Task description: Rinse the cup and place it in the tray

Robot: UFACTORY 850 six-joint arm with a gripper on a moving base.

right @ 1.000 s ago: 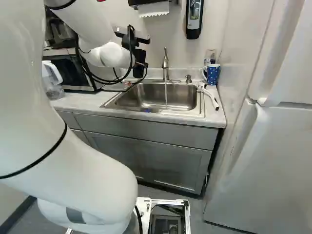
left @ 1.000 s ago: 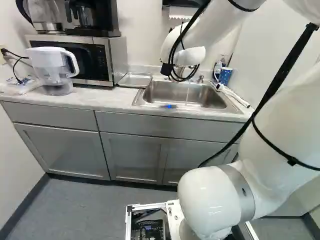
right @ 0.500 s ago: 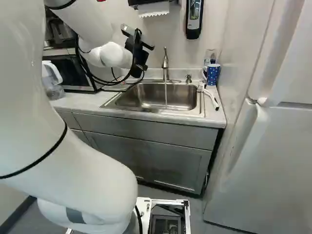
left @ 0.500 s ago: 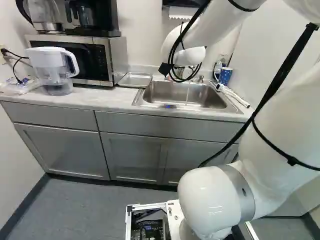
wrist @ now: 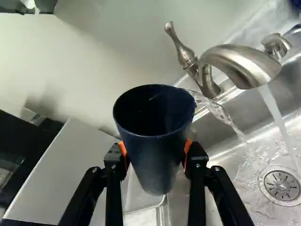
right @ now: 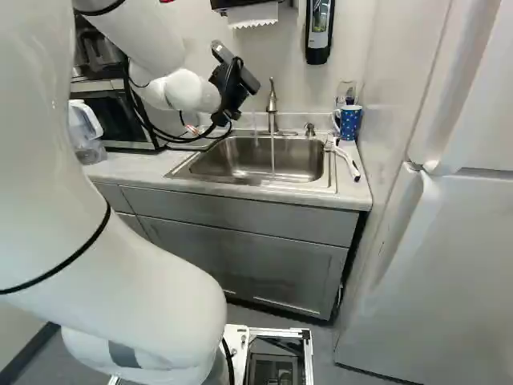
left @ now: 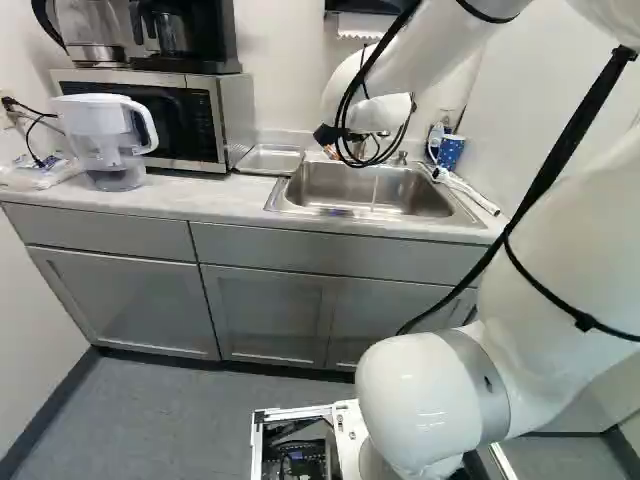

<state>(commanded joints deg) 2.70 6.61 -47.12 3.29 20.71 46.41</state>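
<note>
Swinging to the tray [left: 268, 160] in the left base view's upper middle while water [wrist: 220, 113] pours from the cup [wrist: 157, 155], clamped between part-spread fingers [wrist: 195, 159], could wet the counter [left: 225, 201].

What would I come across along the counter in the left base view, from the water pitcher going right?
Water pitcher → microwave → shallow tray → sink → blue spotted mug.

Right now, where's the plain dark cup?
The cup is gripped in the tool, left of the faucet in the right base view, spilling water.
</note>
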